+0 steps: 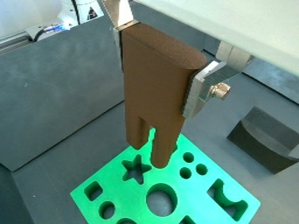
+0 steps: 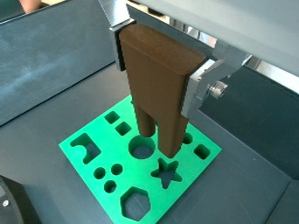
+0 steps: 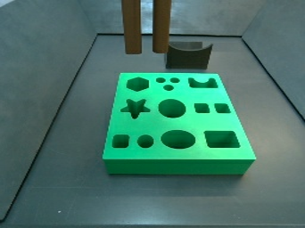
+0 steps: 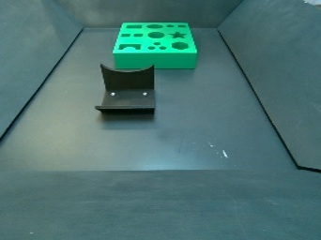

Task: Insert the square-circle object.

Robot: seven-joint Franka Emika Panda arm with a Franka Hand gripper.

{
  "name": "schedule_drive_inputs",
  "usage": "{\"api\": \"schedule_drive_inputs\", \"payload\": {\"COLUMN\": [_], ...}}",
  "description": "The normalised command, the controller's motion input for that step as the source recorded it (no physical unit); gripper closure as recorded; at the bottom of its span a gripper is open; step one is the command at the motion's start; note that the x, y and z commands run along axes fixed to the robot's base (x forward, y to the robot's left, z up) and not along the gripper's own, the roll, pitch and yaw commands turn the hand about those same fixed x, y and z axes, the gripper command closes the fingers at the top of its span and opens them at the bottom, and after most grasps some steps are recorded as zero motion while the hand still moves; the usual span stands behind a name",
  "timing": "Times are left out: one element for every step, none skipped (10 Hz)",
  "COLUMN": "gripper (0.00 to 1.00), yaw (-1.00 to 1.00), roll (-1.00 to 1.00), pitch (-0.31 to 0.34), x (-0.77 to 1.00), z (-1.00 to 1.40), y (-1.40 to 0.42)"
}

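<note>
Filling the middle of both wrist views, the square-circle object is what you are looking at first: its brown blocky body is sitting between the gripper, whose flat silver fingers are clamping it on both sides. You are seeing the same grip in the wrist view at, with one finger plate plainly visible and its partner mostly hidden behind the piece. The two legs are hanging above the green board, their tips covering some of the holes, so you cannot tell which openings they are lining up with, nor whether they are touching the board.

In a side view you are getting only the two legs, cut off by the upper edge; the gripper itself is lying outside that picture. They are hanging behind the board, beside the dark grey block.

A side view is showing the block near the camera and the board far behind it; the piece and the gripper are both out of frame.
</note>
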Motion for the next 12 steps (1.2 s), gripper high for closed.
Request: {"api": "schedule_drive_inputs", "payload": {"gripper": [1.0,1.0,1.0,1.0,1.0,1.0,1.0,1.0,1.0,1.0,1.0,1.0], "yaw": [-0.69,-0.95,-0.85,-0.65,-0.19,0.11,0.29,0.31,0.23,0.17,0.16,0.0], "roll": [0.0,0.0,0.01,0.05,0.21,0.29,0.23,0.24,0.18,0.18,0.17,0.11], "pitch": [-0.037,0.0,-0.011,0.0,0.019,0.0,-0.004,-0.019,-0.011,-0.063,-0.117,-0.067], "x": [-0.18,0.0,0.04,0.31,0.61,0.31,0.13,0.07,0.0,-0.17,-0.4,-0.35], "z": [-0.31,-0.28,-0.3,-0.44,-0.59,-0.66,-0.67,-0.67,-0.5,-0.36,-0.21,-0.11], "y": [-0.32,-0.25,-0.35,-0.4,-0.47,-0.61,-0.53,-0.53,-0.56,-0.56,-0.44,-0.1]}}
